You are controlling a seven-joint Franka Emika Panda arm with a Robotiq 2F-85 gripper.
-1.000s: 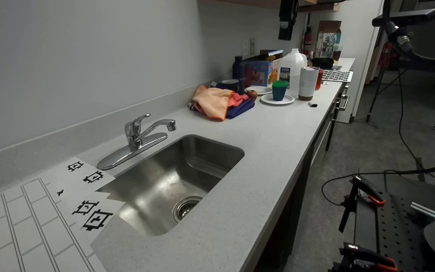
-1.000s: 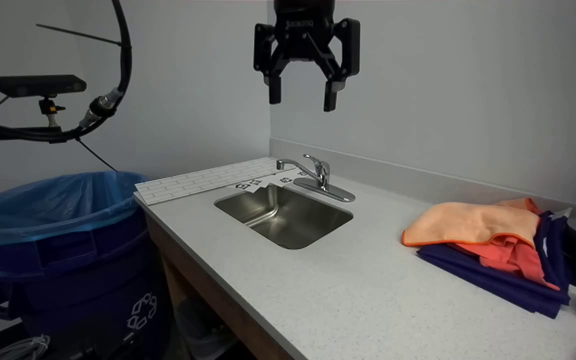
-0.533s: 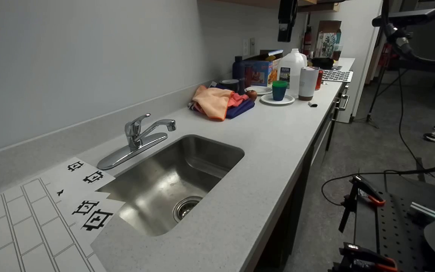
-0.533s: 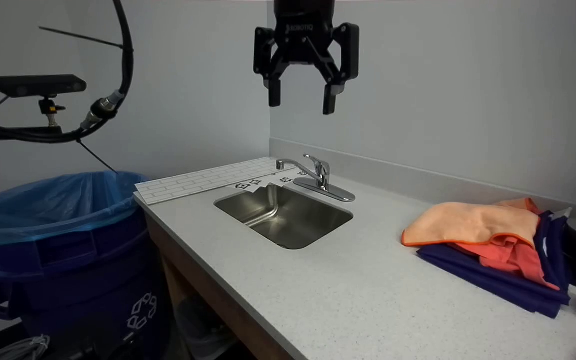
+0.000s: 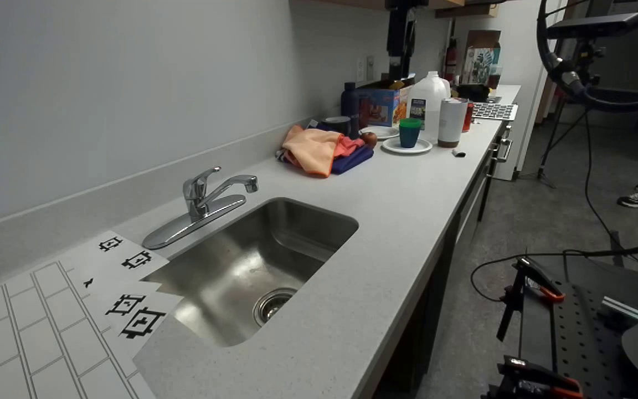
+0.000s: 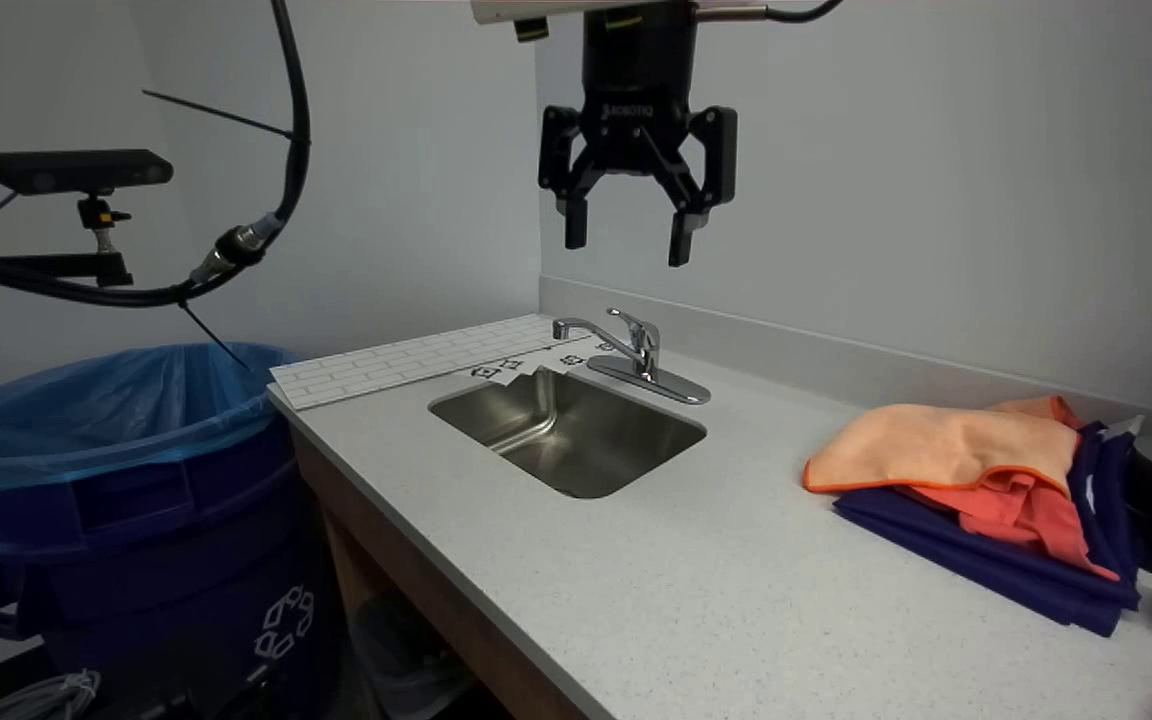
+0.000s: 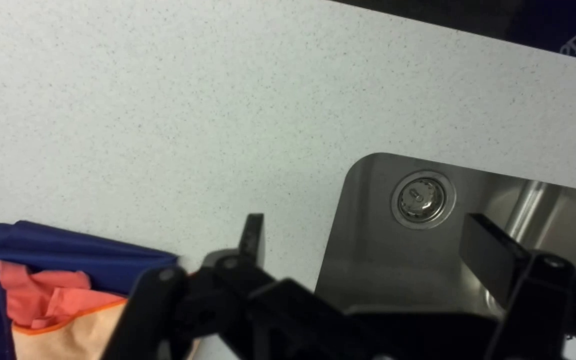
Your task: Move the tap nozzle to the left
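Silver tap nozzle; black pincer; speckled counter

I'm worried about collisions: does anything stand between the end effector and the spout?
Nothing visible does. In an exterior view, the open end effector hangs higher than the spout; the cloths lie off to one side.

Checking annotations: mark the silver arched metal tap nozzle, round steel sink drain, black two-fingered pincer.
Silver arched metal tap nozzle [image 5: 232,182], in an exterior view: mid-spout.
Round steel sink drain [image 7: 422,199], wrist view: its centre.
Black two-fingered pincer [image 6: 627,252], in an exterior view: midway between fingertips.
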